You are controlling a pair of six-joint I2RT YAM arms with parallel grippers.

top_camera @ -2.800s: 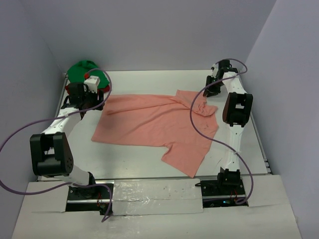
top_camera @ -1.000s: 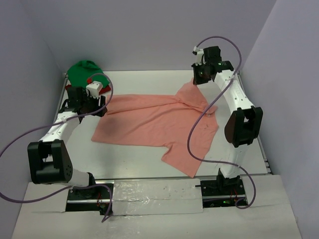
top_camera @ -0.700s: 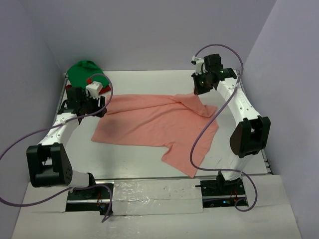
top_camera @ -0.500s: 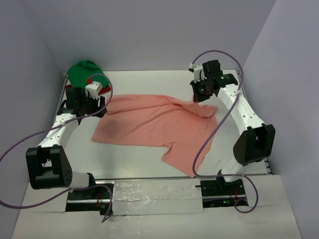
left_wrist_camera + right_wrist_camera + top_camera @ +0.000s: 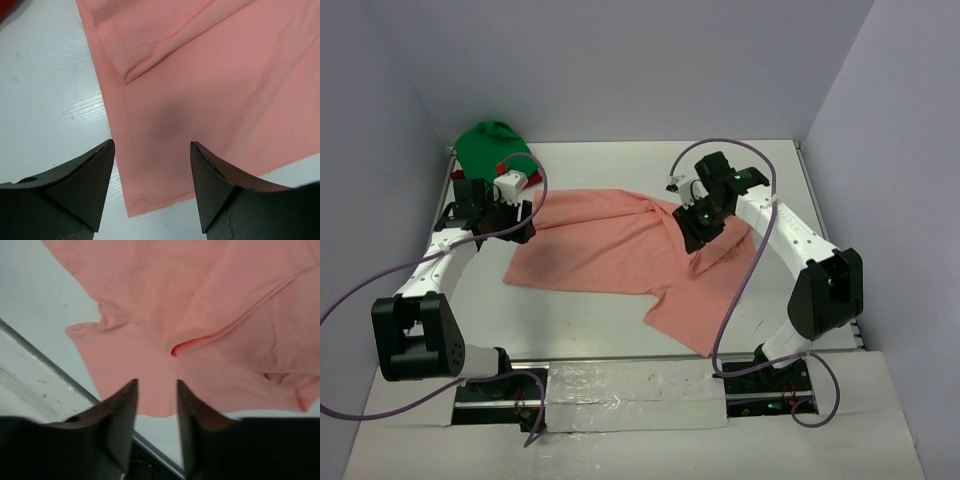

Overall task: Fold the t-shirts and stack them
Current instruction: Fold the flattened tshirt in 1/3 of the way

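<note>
**Item 1. Pink shirt** [image 5: 600, 240]. Lies spread across the middle of the table [image 5: 590, 325], mostly flat. Its right part is gathered up under the right gripper [image 5: 695, 228], and a lower flap reaches toward the bottom edge. The left wrist view shows the hem and one crease [image 5: 210, 75].

**Item 2. Green shirt** [image 5: 490, 145]. Heaped at the upper left of the overhead frame, close beside the pink one's upper left corner.

**Item 3. Dark red shirt** [image 5: 503, 163]. Only slivers show, beside the green heap. How it lies cannot be told.

**Item 4. Right gripper** [image 5: 156, 385]. Fingers stand part open with pink cloth [image 5: 200, 300] below them and none in the gap. This reads as a fold just let go, the gripper empty above the shirt's middle right.

**Item 5. Left gripper** [image 5: 150, 145]. Fingers stand wide apart with nothing between them, poised above the shirt's left edge [image 5: 515, 222].

**Item 6. Cable** [image 5: 738, 290]. A purple loop from the right arm hangs across the shirt's lower right.

**Condition and risks (judged).**
- The fold is carried by one pinch only, so the cloth may slip out or bunch rather than lie flat.
- The left side is not pinned, so a pull could drag the whole shirt and skew the fold.
- The cable could snag or ruffle the flap beneath it.

**Markings.** No brand, label or writing can be read in any view.
</note>
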